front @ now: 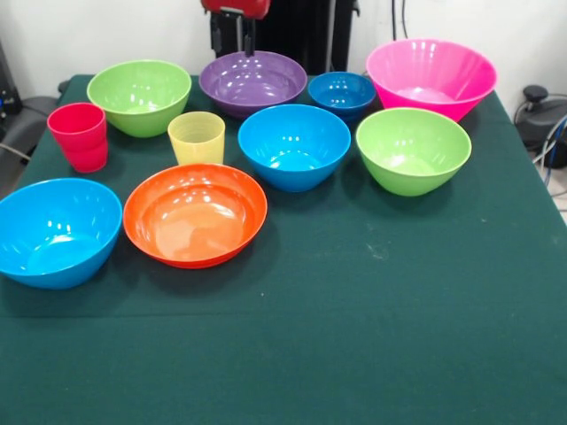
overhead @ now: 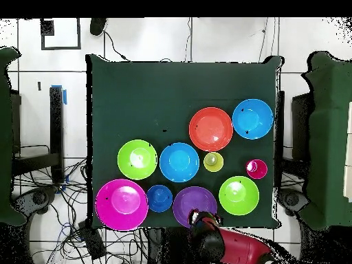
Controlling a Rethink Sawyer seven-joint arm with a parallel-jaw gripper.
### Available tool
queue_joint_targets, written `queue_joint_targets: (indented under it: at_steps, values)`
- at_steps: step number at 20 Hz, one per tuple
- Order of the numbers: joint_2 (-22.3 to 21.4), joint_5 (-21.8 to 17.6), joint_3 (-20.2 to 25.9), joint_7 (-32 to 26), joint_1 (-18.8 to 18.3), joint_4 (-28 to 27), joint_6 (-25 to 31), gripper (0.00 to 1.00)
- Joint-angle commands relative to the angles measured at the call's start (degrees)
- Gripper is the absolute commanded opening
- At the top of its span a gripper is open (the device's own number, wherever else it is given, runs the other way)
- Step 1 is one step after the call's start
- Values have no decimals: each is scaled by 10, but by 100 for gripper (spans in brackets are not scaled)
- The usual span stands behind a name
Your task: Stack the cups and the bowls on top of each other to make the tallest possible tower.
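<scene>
Bench [front: 372, 354] with green cloth, ten pieces all standing apart, nothing stacked. Front view, left to right: light blue bowl [front: 55, 232] at the near left edge, red cup [front: 80, 135], lime green bowl [front: 139, 96] behind it, yellow cup [front: 197, 137], orange bowl [front: 195, 214] just in front of that cup, purple bowl [front: 252, 82] at the back, second light blue bowl [front: 294, 146] mid-bench, small dark blue bowl [front: 342, 94], second lime green bowl [front: 413, 150], big pink bowl [front: 431, 78] at the back right.

Front view catches only my pincer [front: 236, 19] at the top edge, over the purple bowl's far rim; can't tell how far apart its tips are. Overhead view shows what that one cuts off: my red arm [overhead: 237, 249] reaching in from off the bench edge, wrist at the purple bowl [overhead: 194, 205], and every bowl empty inside. Overhead also shows cables on the floor [overhead: 69, 199].
</scene>
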Motion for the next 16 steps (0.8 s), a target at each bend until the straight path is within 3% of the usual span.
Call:
queue_joint_targets:
  at_steps: [1, 6, 16]
  values:
    - [9, 14, 48, 98, 10, -2, -22, 100]
    - [9, 16, 46, 99, 15, -3, -21, 100]
    - [50, 12, 39, 100, 27, -15, -43, 100]
